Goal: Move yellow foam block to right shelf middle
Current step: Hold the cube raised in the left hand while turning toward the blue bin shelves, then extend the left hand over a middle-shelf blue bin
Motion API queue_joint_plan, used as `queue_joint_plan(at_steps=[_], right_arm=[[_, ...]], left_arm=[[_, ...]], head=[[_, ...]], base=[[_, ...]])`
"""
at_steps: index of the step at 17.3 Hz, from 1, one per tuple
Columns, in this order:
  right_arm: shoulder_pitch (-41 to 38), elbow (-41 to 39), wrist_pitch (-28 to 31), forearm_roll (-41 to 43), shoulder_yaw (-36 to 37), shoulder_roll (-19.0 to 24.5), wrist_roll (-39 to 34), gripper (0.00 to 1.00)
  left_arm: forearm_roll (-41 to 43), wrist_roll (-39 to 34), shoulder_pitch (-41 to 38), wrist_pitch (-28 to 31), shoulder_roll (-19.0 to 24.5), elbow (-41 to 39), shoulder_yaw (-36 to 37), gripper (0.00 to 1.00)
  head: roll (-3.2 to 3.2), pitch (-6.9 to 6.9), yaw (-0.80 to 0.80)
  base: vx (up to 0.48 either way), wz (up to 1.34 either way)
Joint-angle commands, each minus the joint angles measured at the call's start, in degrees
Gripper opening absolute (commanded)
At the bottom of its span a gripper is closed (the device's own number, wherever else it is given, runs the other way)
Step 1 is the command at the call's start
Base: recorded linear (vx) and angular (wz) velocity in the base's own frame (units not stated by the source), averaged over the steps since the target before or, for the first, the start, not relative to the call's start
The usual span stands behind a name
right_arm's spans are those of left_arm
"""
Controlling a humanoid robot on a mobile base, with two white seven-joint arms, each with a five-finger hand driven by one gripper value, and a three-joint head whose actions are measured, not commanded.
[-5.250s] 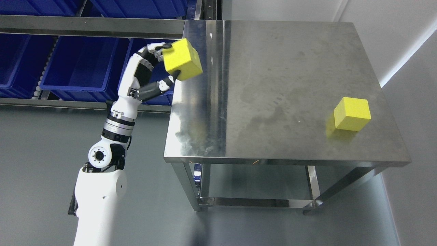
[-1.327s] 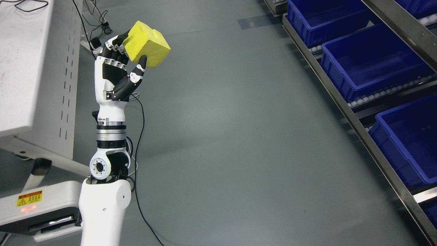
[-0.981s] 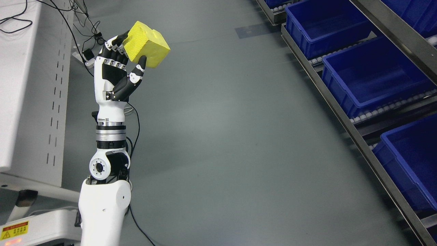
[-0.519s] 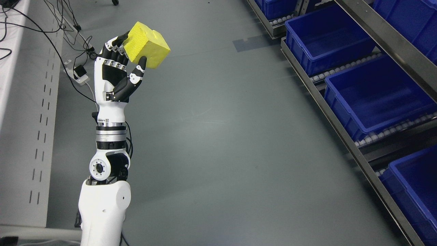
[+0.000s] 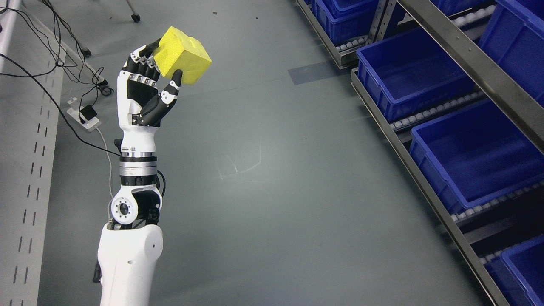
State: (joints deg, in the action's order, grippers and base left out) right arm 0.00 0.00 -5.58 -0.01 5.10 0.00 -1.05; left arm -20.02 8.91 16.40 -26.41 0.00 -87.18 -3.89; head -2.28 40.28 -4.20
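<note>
My left hand [image 5: 159,68] is raised at the upper left of the head view, shut on a yellow foam block [image 5: 182,55]. The thumb presses the block's lower face and the fingers wrap its left side. The block hangs in the air over the grey floor. The shelf rack [image 5: 429,187] with blue bins [image 5: 476,157] runs along the right edge, well apart from the hand. My right arm is out of view.
A white perforated panel [image 5: 25,191] stands at the left edge. Black cables and a power strip [image 5: 83,119] lie on the floor behind my arm. Another blue bin [image 5: 408,72] sits further back on the rack. Grey floor [image 5: 276,191] fills the middle.
The camera has swung: the shelf rack and bins slid down and right in the picture, the white panel moved left. My left hand keeps the same hold on the block.
</note>
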Motion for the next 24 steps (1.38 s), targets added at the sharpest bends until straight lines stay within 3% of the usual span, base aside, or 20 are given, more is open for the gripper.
queue_joint_plan(at_steps=[1, 12, 24], right_arm=[[0.18, -1.00, 0.04, 0.01, 0.00, -1.00, 0.00, 1.00], [0.09, -1.00, 0.04, 0.10, 0.00, -1.00, 0.00, 1.00], [0.09, -1.00, 0.04, 0.10, 0.00, -1.00, 0.00, 1.00]], left_arm=[[-0.02, 0.06, 0.04, -0.04, 1.00, -0.27, 0.19, 0.34], [0.16, 0.06, 0.74, 0.40, 1.00, -0.35, 2.04, 0.34], [0.25, 0.06, 0.91, 0.40, 1.00, -0.44, 3.18, 0.34]], head=[[0.00, 0.00, 0.00], [0.00, 0.00, 0.00], [0.00, 0.00, 0.00]], base=[[0.359, 0.04], [0.314, -0.12], [0.168, -0.74]])
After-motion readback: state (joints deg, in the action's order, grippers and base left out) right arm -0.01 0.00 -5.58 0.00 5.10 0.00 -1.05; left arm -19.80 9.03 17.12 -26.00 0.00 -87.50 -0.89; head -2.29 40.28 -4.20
